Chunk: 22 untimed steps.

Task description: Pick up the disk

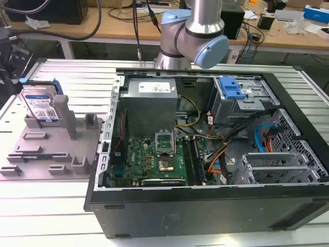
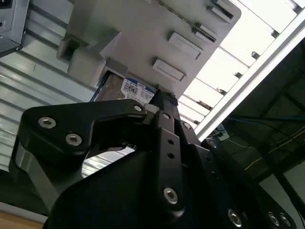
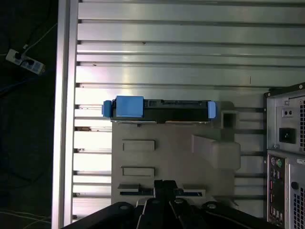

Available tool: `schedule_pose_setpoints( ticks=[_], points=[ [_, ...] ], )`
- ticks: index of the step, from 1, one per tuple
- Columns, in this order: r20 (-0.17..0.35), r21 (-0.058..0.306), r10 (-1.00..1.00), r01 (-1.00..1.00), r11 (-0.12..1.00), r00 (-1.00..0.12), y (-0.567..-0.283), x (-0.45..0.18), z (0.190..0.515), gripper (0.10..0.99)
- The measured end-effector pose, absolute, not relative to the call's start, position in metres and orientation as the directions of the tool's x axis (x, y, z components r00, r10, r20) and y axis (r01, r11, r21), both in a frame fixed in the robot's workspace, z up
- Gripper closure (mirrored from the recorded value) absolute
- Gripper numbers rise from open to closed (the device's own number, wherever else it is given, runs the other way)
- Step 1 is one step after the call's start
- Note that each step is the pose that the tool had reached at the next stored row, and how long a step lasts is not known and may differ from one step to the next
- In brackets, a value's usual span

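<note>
On your counter (image 1: 77,77), the grey fixture plate (image 1: 46,149) sits beside the open computer case (image 1: 205,154). A grey post (image 1: 61,110) stands just beside the disk (image 1: 40,105), which is on edge in the plate: silver, blue-framed, white-and-blue label. Your pincer (image 3: 164,182) is closed, empty.

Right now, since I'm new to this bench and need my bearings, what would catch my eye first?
The open computer case sits in the middle of the exterior view, its inside exposed. At that view's left, the disk stands on edge in the grey fixture plate. The arm rises behind the case.
</note>
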<state>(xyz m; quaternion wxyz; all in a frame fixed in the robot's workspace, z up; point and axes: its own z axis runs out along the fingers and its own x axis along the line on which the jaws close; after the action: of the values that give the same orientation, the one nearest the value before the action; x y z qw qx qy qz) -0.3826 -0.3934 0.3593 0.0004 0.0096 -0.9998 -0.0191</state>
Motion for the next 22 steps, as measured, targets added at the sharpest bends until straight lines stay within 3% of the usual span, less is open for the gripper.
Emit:
schedule_pose_setpoints(
  ticks=[15,22],
  points=[
    [0.001,0.038,-0.033,-0.033,0.999,-0.999,-0.3933,-0.3826,0.3593,0.980],
    [0.001,0.038,-0.291,-0.291,0.956,-0.957,-0.3933,-0.3825,0.3575,0.980]
  ],
)
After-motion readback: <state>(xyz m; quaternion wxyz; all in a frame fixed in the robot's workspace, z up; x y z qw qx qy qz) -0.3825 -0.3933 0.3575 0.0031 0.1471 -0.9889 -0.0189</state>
